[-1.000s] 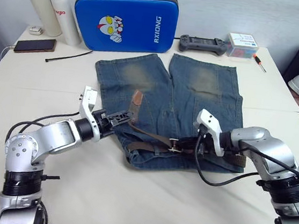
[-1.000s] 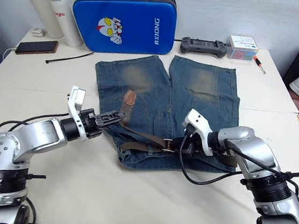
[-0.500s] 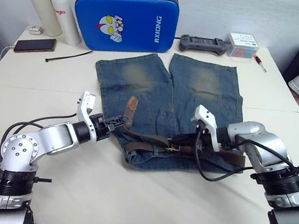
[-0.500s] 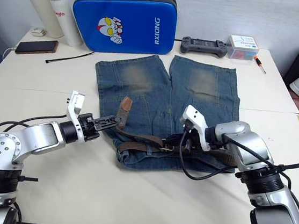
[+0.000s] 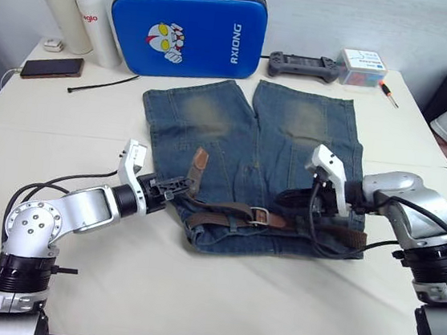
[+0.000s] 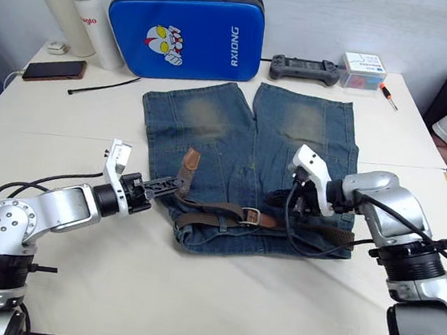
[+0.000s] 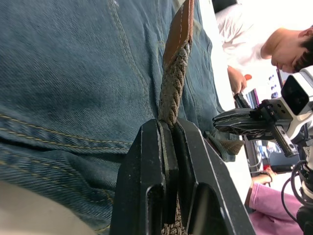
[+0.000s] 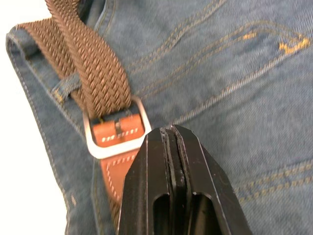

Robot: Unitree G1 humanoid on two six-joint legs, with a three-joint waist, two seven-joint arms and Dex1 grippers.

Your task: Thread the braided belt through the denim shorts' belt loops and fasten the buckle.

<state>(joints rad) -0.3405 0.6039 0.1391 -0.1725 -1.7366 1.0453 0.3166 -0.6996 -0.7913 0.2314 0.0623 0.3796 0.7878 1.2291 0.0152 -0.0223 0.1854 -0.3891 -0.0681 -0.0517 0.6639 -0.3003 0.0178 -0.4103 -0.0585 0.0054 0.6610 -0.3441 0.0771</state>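
The shorts [image 5: 248,162] lie mid-frame, waistband toward the bottom, with the belt [image 5: 226,212] running left to right along it through the buckle [image 5: 259,215]. The left gripper [image 5: 174,186], lower left of centre, clamps the belt's free end, whose leather tip points up the frame. The right gripper [image 5: 285,197], fingers pressed together and empty, hovers just right of the buckle, making it the nearer arm.
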